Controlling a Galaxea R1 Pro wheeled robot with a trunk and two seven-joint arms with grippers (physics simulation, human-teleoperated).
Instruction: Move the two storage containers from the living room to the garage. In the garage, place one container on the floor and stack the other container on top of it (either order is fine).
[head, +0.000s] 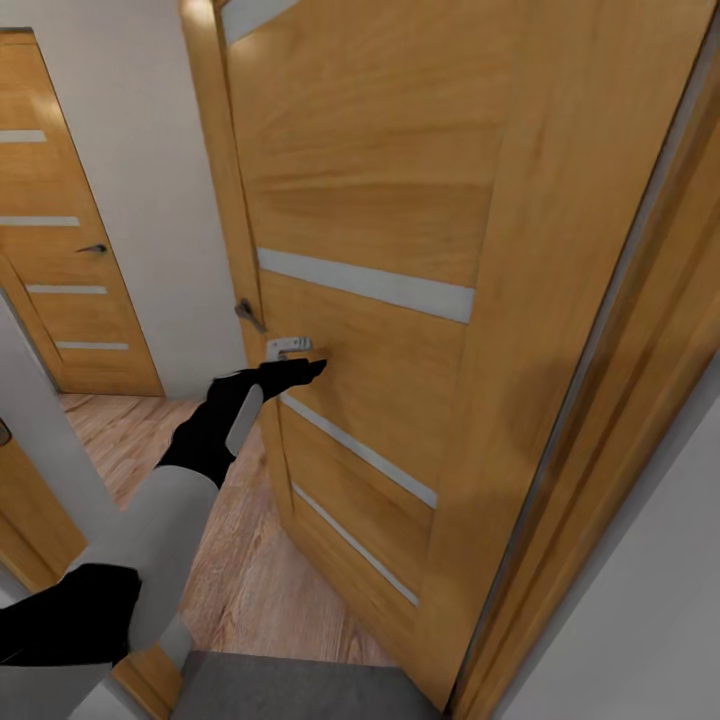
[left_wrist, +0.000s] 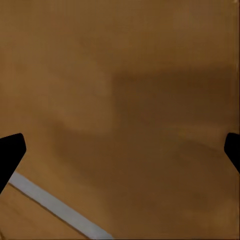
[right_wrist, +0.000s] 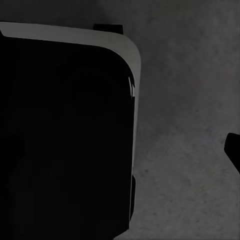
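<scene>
My left claw (head: 310, 368) reaches to the wooden door (head: 400, 200) at centre frame, tips at its face to the right of its handle; in the wrist view the fingers (left_wrist: 11, 152) stand spread against the panel. One grey concrete floor (right_wrist: 190, 125) lies under my right claw, one fingertip (right_wrist: 233, 150) showing, so its state I cannot tell. Three doors: this one, a second door (head: 60, 250) at upper left beyond the plank floor (head: 240, 560), and part of a third at the lower left edge.
</scene>
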